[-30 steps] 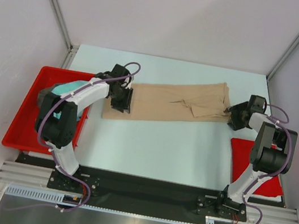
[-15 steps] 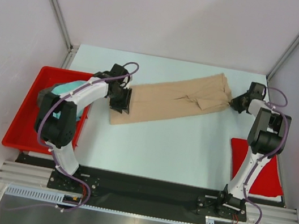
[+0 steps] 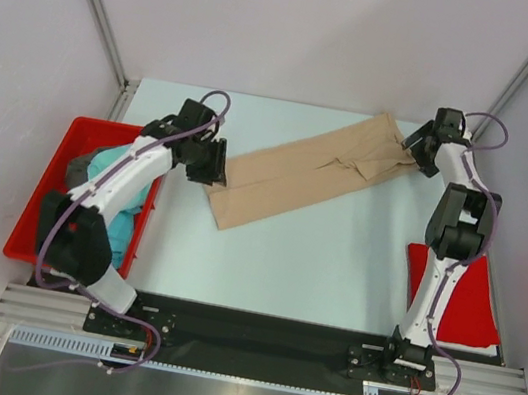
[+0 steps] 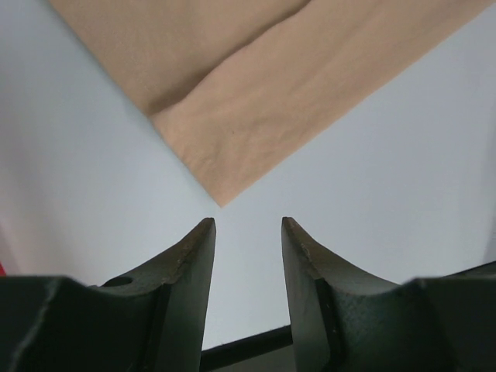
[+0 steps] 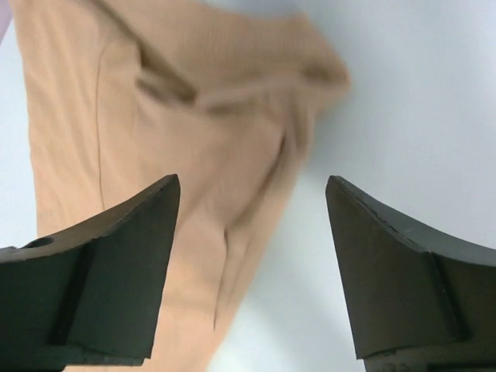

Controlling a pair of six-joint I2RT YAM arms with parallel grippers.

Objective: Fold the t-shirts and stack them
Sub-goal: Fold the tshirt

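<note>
Well, your smooth, matte, pale table (image 3: 335,260) sits between plain grey walls (image 3: 322,35). Left of the tan-beige trousers (image 3: 299,168), a glossy red tray (image 3: 30,229) holds a crumpled teal t-shirt (image 3: 107,163). Just off the tan trousers' pointed left corner, your left gripper (image 4: 246,223) is narrowly parted and empty. The soft cloth lies on the table in a long, slanting folded band. Over its rumpled right end, your right gripper (image 5: 252,182) gapes wide, holding nothing.

White arms (image 3: 137,166), black joints (image 3: 460,225), looping purple cables (image 3: 488,120).
</note>
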